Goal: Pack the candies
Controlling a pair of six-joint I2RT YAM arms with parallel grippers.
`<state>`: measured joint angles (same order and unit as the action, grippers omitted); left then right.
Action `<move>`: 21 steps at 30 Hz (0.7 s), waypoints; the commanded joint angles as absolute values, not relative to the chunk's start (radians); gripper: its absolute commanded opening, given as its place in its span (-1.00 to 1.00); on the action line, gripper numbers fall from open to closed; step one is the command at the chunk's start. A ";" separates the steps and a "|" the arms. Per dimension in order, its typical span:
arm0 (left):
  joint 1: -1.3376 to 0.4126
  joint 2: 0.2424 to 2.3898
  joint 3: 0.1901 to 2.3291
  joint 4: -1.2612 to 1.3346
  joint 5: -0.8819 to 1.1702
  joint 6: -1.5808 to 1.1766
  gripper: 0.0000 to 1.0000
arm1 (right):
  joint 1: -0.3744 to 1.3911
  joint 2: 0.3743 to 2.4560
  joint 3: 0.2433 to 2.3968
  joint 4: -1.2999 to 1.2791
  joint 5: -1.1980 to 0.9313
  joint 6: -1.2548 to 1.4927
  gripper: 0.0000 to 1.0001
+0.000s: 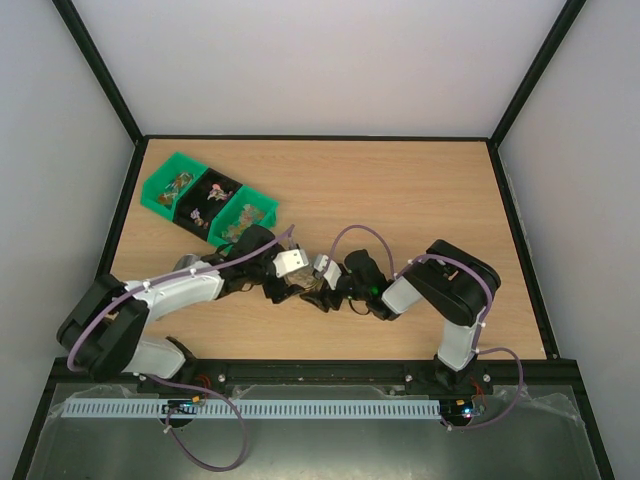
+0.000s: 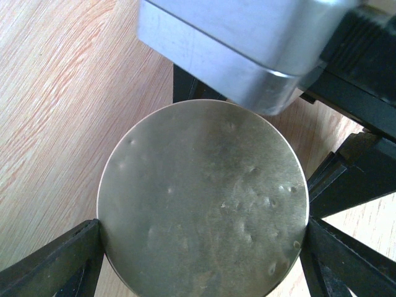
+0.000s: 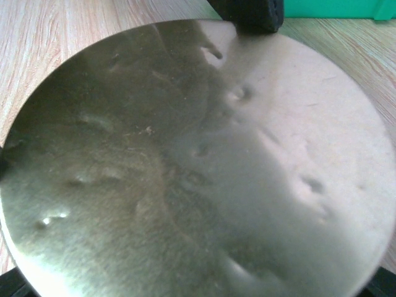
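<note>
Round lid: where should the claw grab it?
By its edge. The round lid is a flat circle facing up, with no knob, so come from above and pinch two opposite sides of the rim, where the fingers of the left claw stand now.

Robot lab: white-walled, black-framed enclosure (image 1: 330,60)

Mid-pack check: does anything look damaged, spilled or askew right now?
The round silvery lid, mid-table, is pocked with small dents. The candies sit inside the green and black plastic bins; none show loose on the wooden table.
</note>
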<state>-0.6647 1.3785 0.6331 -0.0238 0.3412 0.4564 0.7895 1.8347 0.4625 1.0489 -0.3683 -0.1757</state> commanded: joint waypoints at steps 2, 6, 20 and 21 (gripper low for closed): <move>-0.683 1.425 0.667 -0.008 0.360 0.487 0.65 | 0.806 1.863 0.459 0.971 -0.413 -0.178 -0.63; -0.683 1.439 0.687 -0.011 0.361 0.497 0.70 | 0.805 1.862 0.458 0.971 -0.411 -0.179 -0.62; -0.683 1.446 0.708 -0.022 0.411 0.499 0.85 | 0.806 1.864 0.456 0.974 -0.402 -0.173 -0.63; -0.683 1.445 0.710 -0.021 0.415 0.499 0.86 | 0.806 1.864 0.457 0.974 -0.402 -0.174 -0.63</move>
<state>-0.6647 1.4292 0.6849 -0.0479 0.3496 0.4904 0.7837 1.8347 0.4625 1.0500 -0.3485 -0.1795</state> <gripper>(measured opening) 0.926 0.749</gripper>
